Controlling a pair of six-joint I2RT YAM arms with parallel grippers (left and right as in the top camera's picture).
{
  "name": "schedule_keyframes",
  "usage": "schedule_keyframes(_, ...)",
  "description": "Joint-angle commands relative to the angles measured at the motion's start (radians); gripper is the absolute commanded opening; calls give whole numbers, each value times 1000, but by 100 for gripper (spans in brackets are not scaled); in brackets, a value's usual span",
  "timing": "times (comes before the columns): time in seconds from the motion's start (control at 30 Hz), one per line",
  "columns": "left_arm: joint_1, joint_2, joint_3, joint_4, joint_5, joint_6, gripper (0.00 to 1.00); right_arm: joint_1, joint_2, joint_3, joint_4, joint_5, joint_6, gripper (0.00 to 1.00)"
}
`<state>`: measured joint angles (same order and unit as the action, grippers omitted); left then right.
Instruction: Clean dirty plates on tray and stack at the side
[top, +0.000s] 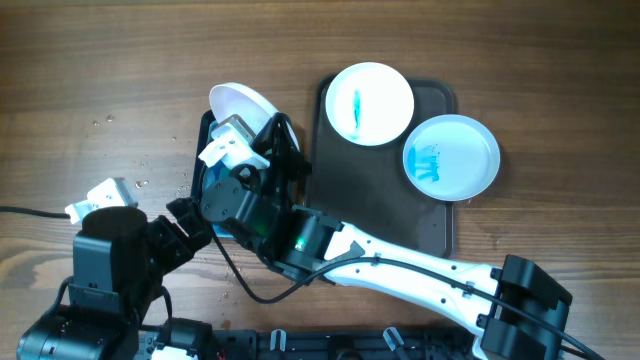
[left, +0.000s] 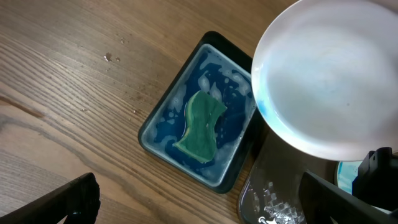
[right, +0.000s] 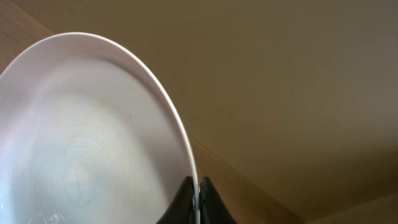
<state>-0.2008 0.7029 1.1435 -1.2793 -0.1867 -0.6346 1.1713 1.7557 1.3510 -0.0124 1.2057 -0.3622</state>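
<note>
Holding one plate over the wash station, I judge the task to be in its cleaning step for the first of three plates.

1. End effectors. My right gripper (right: 196, 198) is pressed together on the rim of the held plate (top: 240, 103), one finger on each face. My left gripper (left: 199, 196) is spread wide with nothing between its fingers, and hangs above the near edge of the basin (left: 152, 134).

2. Location. The held plate is tilted in the air at the far end of the basin, just left of the tray (top: 380, 195). The green sponge (left: 200, 127) lies in the soapy blue water of the basin, not touching the plate.

3. Appearance. The held plate is white and glossy. A faint blue tinge runs along its lower left rim in the left wrist view; the rest looks clean. On the tray, the streaked plate (top: 370, 103) sits at the far end with one blue line. The smeared plate (top: 452, 157) carries a blue blotch and overhangs the tray's right edge.

4. Next move, as a judgement. My left gripper should pick up the sponge and wipe the tinged rim. My right grip must resist that push, since a wet rim may slip.
</note>
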Motion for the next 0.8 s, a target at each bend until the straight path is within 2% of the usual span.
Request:
schedule_keyframes(0.0,3,-3,9,3,-9,-10,100,10,-29,15,14,22,1,4)
schedule_keyframes(0.2,3,-3,9,3,-9,-10,100,11,-29,15,28,6,59,4)
schedule_keyframes(0.3,3,-3,9,3,-9,-10,100,13,-29,15,30,19,12,4)
schedule_keyframes(0.4,3,-3,8,3,-9,-10,100,9,-29,15,45,-7,47,4)
schedule_keyframes(0.5,3,-3,8,3,-9,-10,100,7,-28,15,54,2,-17,4)
schedule_keyframes(0.57,3,-3,9,3,-9,-10,100,6,-28,15,65,6,46,4)
schedule_keyframes(0.67,3,-3,9,3,-9,-10,100,10,-27,15,62,-16,-43,4)
schedule_keyframes(0.7,3,-3,9,3,-9,-10,100,5,-27,15,75,25,-25,4)
schedule_keyframes(0.77,3,-3,9,3,-9,-10,100,4,-27,15,74,36,99,4)
